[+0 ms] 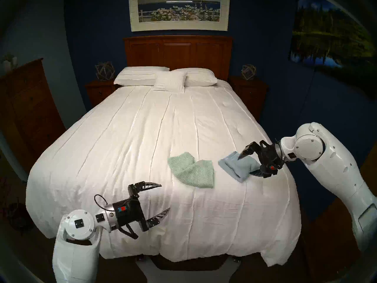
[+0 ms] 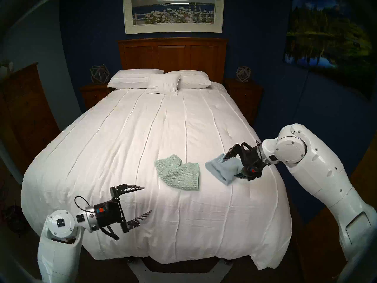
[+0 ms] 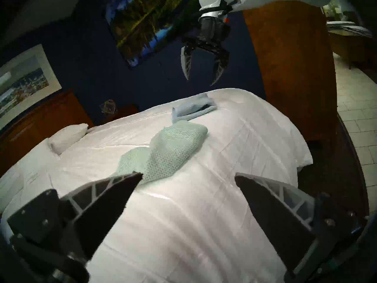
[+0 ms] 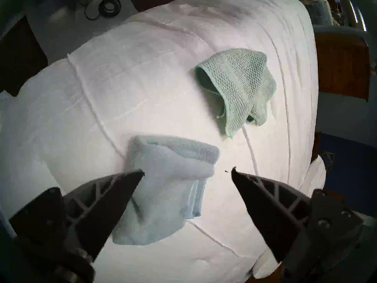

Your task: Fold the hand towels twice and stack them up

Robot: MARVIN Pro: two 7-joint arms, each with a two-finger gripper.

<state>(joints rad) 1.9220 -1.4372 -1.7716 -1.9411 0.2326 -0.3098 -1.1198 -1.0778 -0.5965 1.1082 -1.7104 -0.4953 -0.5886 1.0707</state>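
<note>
The light blue plush towel point(image 1: 230, 166) lies loosely folded in layers on the white bedspread, near the bed's right edge. It also shows in the right wrist view point(image 4: 169, 186) and the left wrist view point(image 3: 191, 109). My right gripper point(image 1: 244, 165) is open and empty and hovers just above it; the left wrist view shows the gripper point(image 3: 199, 82) clear of the cloth. The mint green waffle towel point(image 1: 191, 170) lies rumpled and partly doubled over just left of the blue one, not touching it point(image 4: 238, 86). My left gripper point(image 1: 165, 196) is open and empty, low over the bedspread near the foot, left of the green towel.
The white bedspread point(image 1: 142, 143) covers the whole bed. Pillows point(image 1: 163, 77) lie by the wooden headboard point(image 1: 177, 51). Nightstands stand on both sides and a dresser point(image 1: 26, 105) at the left. The bed drops off close to the right of the blue towel.
</note>
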